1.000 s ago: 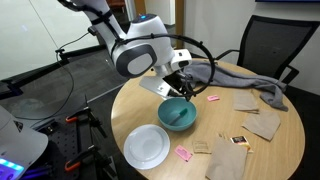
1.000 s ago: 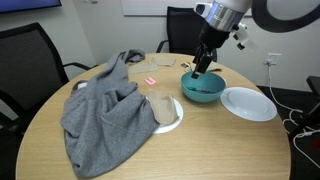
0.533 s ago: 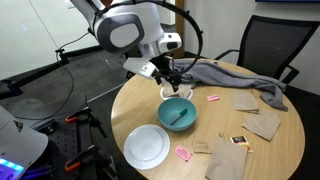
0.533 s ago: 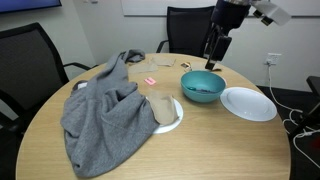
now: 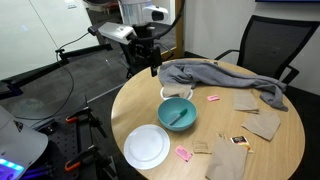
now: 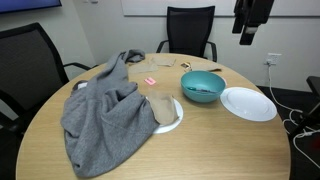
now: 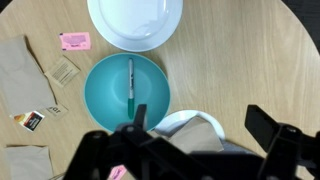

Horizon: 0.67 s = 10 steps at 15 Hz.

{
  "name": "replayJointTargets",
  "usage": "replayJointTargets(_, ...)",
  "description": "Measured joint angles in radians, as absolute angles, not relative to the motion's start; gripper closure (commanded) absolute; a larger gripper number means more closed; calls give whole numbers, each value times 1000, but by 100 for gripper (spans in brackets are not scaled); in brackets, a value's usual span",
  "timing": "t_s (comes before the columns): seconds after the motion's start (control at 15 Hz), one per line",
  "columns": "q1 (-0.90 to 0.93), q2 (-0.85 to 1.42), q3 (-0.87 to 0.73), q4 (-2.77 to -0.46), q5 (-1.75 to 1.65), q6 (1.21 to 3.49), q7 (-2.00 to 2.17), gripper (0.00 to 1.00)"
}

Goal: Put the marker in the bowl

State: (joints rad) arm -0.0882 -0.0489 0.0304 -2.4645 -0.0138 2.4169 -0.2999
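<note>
The teal-blue bowl (image 7: 126, 90) sits on the round wooden table (image 7: 230, 60), also seen in both exterior views (image 5: 178, 113) (image 6: 203, 86). The dark green marker (image 7: 130, 83) lies inside the bowl, visible in an exterior view (image 5: 180, 116) too. My gripper (image 7: 205, 125) (image 5: 153, 62) (image 6: 247, 25) is open and empty, raised high above the table beyond the bowl. Its fingers frame a white dish with a brown napkin in the wrist view.
A flat white plate (image 7: 136, 22) (image 5: 147, 146) (image 6: 247, 103) lies beside the bowl. A grey cloth (image 6: 105, 110) (image 5: 215, 76) covers part of the table. Brown napkins (image 7: 22, 65), pink scraps (image 7: 74, 41) and small packets (image 7: 32, 121) are scattered. A second white dish (image 6: 172, 112) holds a napkin. Office chairs stand around.
My gripper has risen from just over the bowl and drawn away high above the table. The marker stays in the bowl.
</note>
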Motion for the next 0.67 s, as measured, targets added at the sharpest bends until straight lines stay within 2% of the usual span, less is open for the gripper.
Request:
replayJointTargets(0.27, -69, -87, 21, -2458, -13, 2333, -300, 0)
replayJointTargets(0.67, -67, -87, 17, -2458, -13, 2330, -300, 0)
